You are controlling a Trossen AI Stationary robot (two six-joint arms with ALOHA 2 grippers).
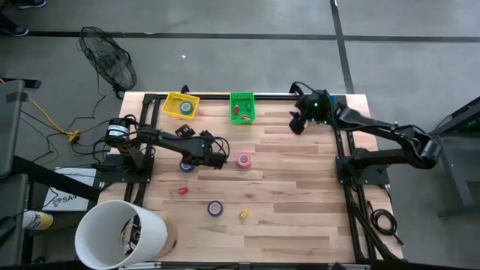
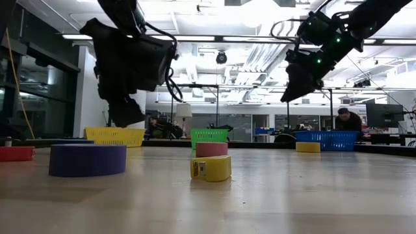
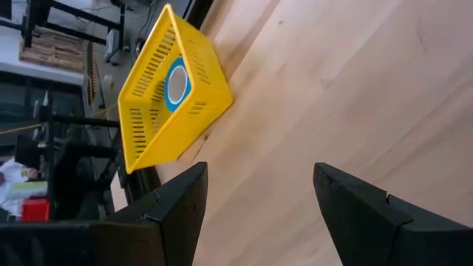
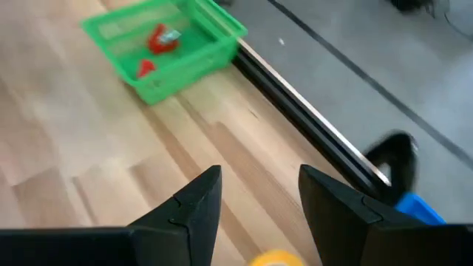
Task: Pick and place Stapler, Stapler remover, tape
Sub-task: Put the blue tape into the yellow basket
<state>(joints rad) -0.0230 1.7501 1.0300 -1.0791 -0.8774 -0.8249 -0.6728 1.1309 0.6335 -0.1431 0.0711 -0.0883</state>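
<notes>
Ahead of my left end effector (image 3: pixel 255 214), spread wide and empty, I see a yellow slotted plastic basket (image 3: pixel 151 122) holding a blue tape ring (image 3: pixel 177 85). Beyond my right end effector (image 4: pixel 259 203), partly open and empty, a green slotted plastic basket (image 4: pixel 194 58) holds small red pieces (image 4: pixel 161 38).

A robotics lab: framed wooden workbench (image 1: pixel 300 187), concrete floor, exposed ceiling ducts (image 2: pixel 260 55), glass partitions.

Four tape rolls lie loose on the counter (image 1: pixel 300 187): blue (image 1: pixel 186 166), pink (image 1: pixel 244 159), purple (image 1: pixel 215 208), yellow (image 2: pixel 308 147). A fifth (image 1: pixel 185 108) sits in the yellow basket (image 1: pixel 181 97). Three baskets: yellow, green (image 1: pixel 241 98), blue (image 2: pixel 331 140). Two arms.
</notes>
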